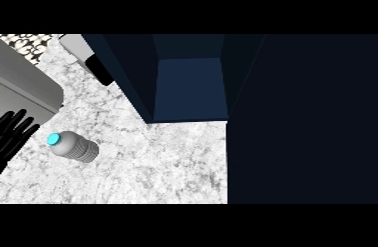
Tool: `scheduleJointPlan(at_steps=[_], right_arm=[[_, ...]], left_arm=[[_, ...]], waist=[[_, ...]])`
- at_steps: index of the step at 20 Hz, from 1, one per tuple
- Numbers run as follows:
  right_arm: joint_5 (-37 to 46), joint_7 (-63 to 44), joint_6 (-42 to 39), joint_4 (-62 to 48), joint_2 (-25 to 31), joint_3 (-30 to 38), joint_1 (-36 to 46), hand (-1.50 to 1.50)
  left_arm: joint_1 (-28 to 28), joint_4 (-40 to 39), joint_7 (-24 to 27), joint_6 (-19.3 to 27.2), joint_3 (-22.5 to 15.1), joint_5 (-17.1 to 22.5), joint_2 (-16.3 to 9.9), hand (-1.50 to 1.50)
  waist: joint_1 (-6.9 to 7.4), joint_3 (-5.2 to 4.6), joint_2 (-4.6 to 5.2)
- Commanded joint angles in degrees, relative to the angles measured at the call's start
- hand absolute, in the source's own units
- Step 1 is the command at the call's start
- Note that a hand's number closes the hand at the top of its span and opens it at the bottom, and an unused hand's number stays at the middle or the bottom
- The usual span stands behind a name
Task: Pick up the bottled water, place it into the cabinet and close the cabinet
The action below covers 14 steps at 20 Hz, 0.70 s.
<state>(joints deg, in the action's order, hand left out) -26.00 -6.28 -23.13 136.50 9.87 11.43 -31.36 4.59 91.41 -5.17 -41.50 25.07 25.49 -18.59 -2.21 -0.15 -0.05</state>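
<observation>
The bottled water (74, 146) is a grey ribbed bottle with a bright blue cap, standing on the speckled white counter (148, 166) at the lower left. My left hand (15, 133) shows at the left edge, fingers straight and pointing up, a short gap left of the bottle and not touching it. The dark blue cabinet (188, 86) stands at the back centre with its inside open to view. Its door (303, 121) swings out as a large dark panel filling the right side. My right hand shows nowhere.
A grey box-like appliance stands at the upper left, just behind my left hand. A small white and black object (88, 58) sits by the cabinet's left wall. Bare counter stretches between the bottle and the cabinet opening.
</observation>
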Motion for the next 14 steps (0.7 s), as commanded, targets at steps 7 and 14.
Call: scheduleJointPlan(at_steps=[7, 14], right_arm=[[-12.8, -0.9, -1.6, 9.8, 0.9, 2.9, -6.2, -1.5], [-10.5, -0.5, -0.7, 11.2, 0.1, 0.5, -7.0, -1.5]], left_arm=[[-9.3, -18.9, 12.5, 3.0, -0.2, -16.1, -0.8, -1.5], [-15.1, -33.0, 21.0, 5.5, -3.2, -23.7, 0.1, -1.5]], waist=[[-0.57, -0.04, 0.12], [-0.52, -0.12, 0.35]])
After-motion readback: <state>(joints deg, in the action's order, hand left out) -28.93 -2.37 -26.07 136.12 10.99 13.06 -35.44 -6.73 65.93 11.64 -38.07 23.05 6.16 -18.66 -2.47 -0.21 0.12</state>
